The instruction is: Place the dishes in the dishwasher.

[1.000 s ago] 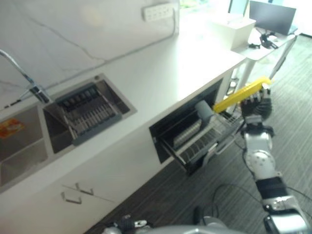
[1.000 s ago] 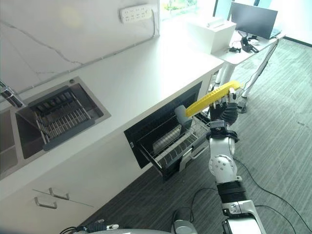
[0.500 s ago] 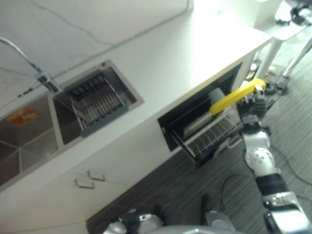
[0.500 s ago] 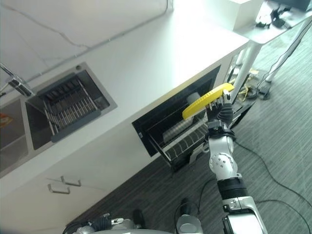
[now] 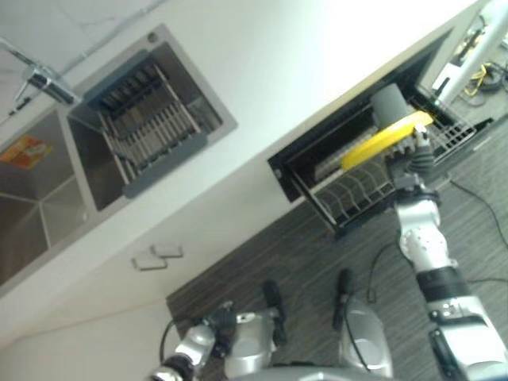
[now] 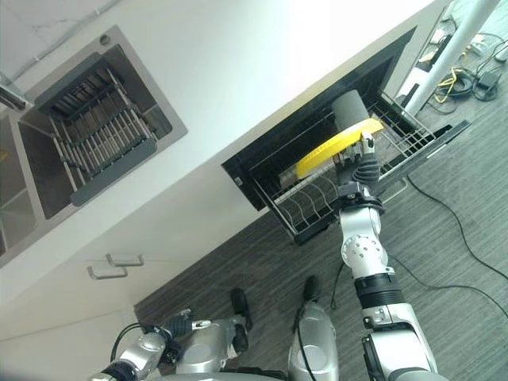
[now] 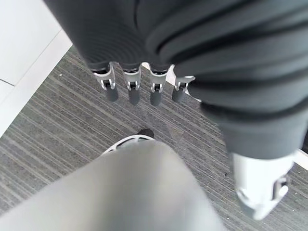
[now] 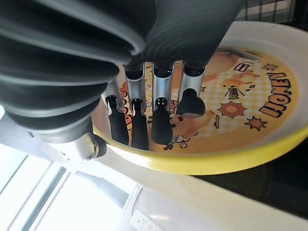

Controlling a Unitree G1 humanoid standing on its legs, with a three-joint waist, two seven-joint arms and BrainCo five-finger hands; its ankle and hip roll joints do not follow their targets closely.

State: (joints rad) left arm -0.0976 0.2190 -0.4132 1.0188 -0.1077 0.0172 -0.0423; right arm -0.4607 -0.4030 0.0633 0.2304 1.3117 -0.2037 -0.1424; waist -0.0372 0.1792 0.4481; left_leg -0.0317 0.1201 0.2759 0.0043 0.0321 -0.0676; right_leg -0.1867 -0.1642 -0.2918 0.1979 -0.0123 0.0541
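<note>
Holding: the right robot hand (image 6: pixel 363 165) has its fingers (image 8: pixel 160 122) curled onto the plate (image 6: pixel 337 147), gripping it near the rim.
Sink: at the far left, set into the table (image 5: pixel 262 87), with a grey rack (image 5: pixel 139 135) in it; no part in this step.
Left robot hand: (image 7: pixel 139 86) hangs low over the floor (image 7: pixel 57 134), fingers straight and relaxed, empty.
Dishwasher: (image 6: pixel 317 151) open under the table, its wire basket (image 6: pixel 413 139) pulled out to the right.
Cup: a grey cup (image 6: pixel 348 108) stands in the basket, just beyond the plate.
Plate: yellow, edge-up and tilted, over the middle of the basket.
Step, as I judge it: lowering the plate into the basket.
Doing it well: line the plate's edge up with a gap between tines, keep it off the cup, lower slowly, and let go only once the rim sits in a slot.
</note>
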